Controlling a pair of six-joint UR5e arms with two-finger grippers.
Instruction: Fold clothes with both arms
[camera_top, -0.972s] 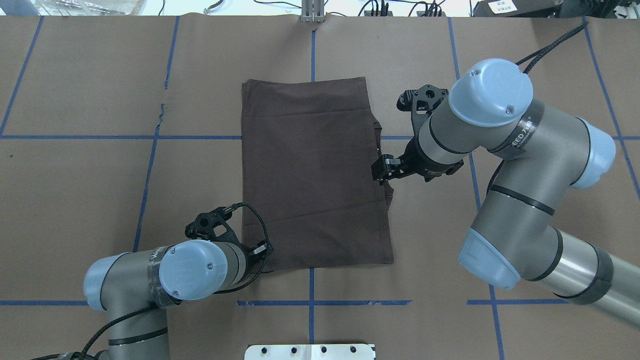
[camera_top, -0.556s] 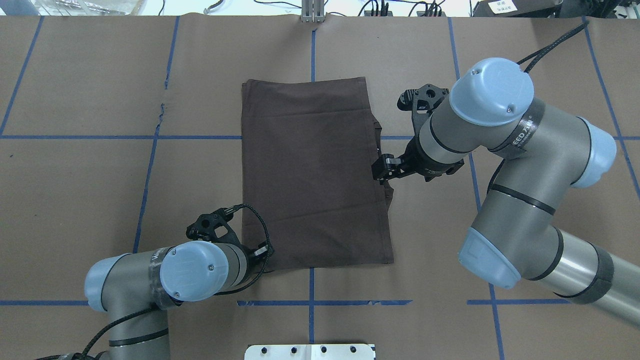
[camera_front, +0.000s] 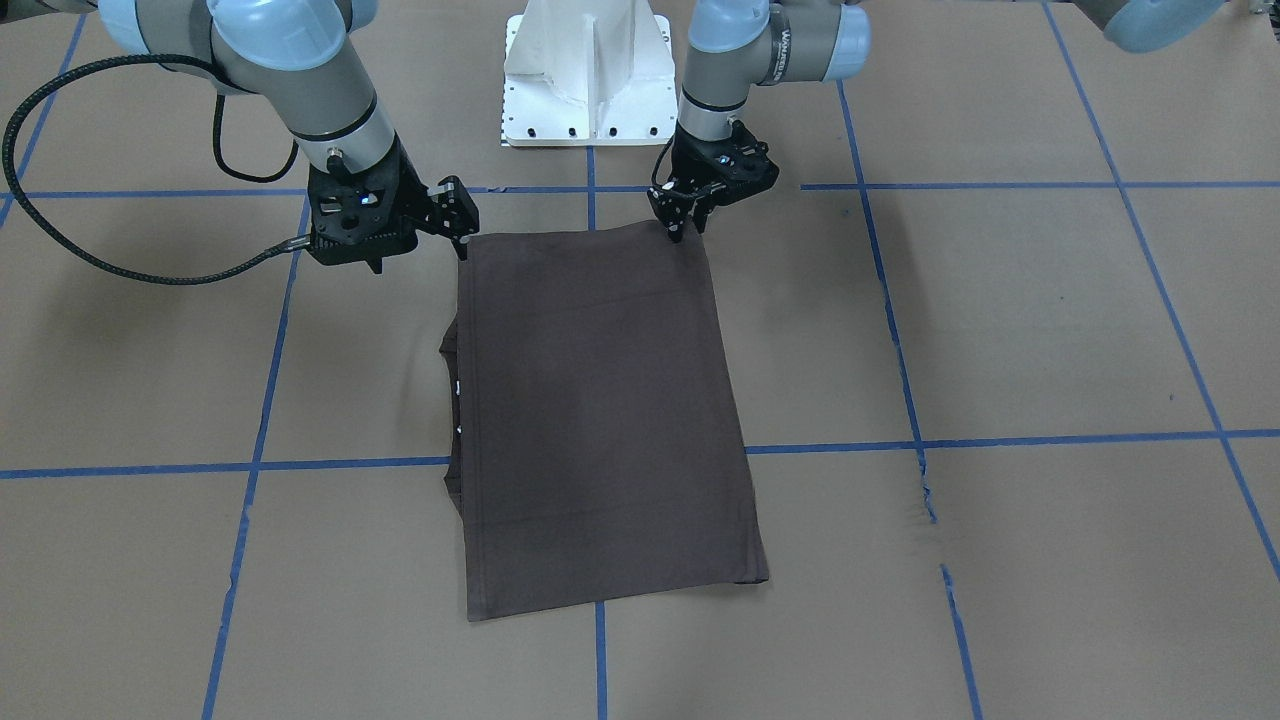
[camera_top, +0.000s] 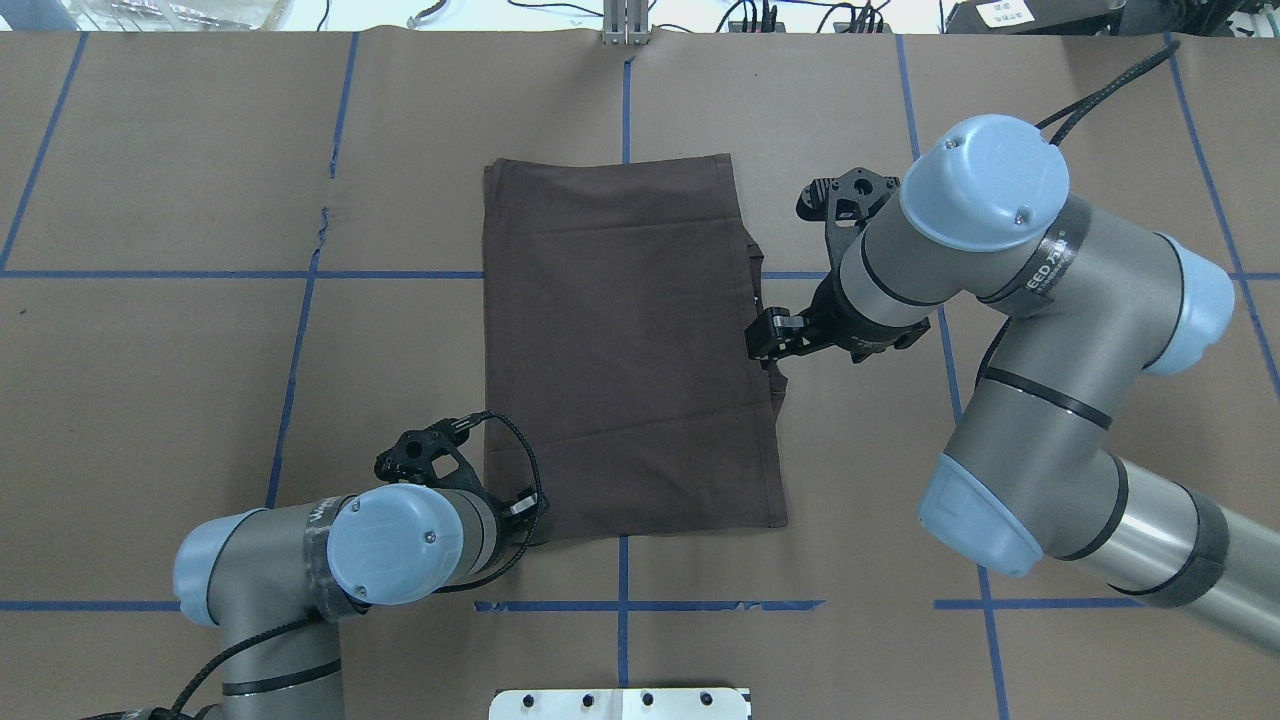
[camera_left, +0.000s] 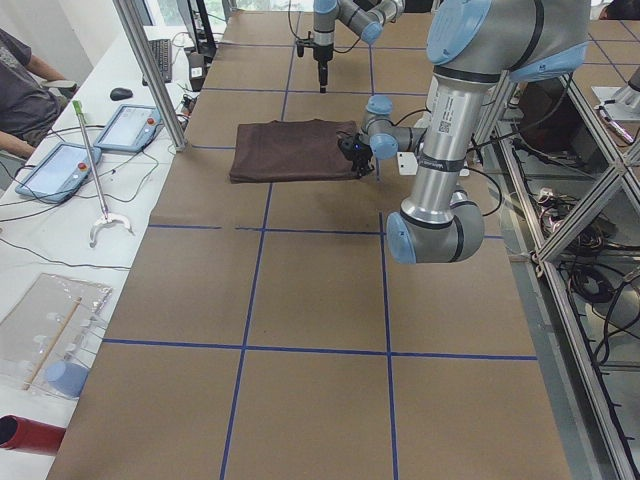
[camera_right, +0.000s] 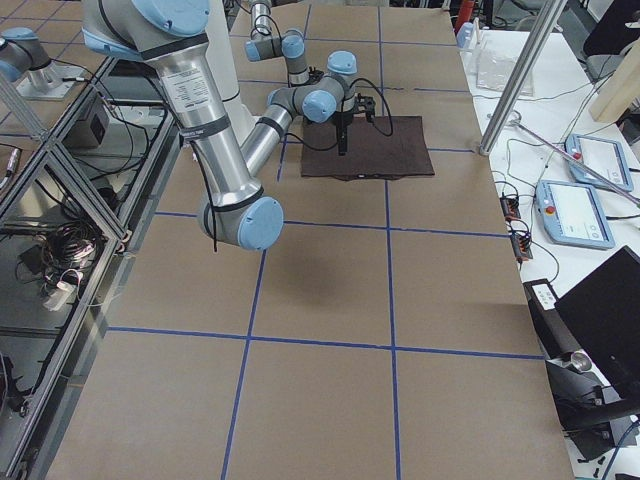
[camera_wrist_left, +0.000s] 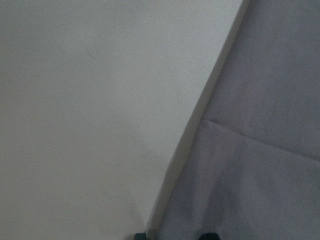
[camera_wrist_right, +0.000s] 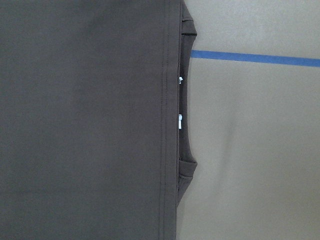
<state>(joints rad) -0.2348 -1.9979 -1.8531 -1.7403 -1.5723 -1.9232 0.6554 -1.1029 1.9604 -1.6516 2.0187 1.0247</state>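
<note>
The dark brown-grey short-sleeved knit T-shirt (camera_top: 630, 350) lay flat in the middle of the brown paper-covered table (camera_top: 200, 400), already folded to a tall rectangle. Reading the overhead view as a clock face centred on the shirt, its long sides ran from 12 to 6. The ribbed round collar (camera_wrist_right: 186, 100) and small white neck tags (camera_wrist_right: 180, 120) peeped out from under the edge at 3 o'clock, so I judged the sleeves had been tucked in and a crosswise fold remained.

I had the black two-finger left gripper (camera_front: 688, 228) down low at the 7 o'clock corner. Its wrist camera sat nearly on the cloth, and the black fingertips (camera_wrist_left: 207, 235) stood a little apart, straddling the shirt's edge with nothing pinched yet. That put it ready to take the near hem.

The black two-finger right gripper (camera_front: 458, 232) hung above the 3 o'clock side, clear of the fabric. Its wrist camera took in the whole collar from a height. It held nothing, and its jaws were fully open. I judged it still had to travel to the 5 o'clock corner and drop, so both corners could lift together.
</note>
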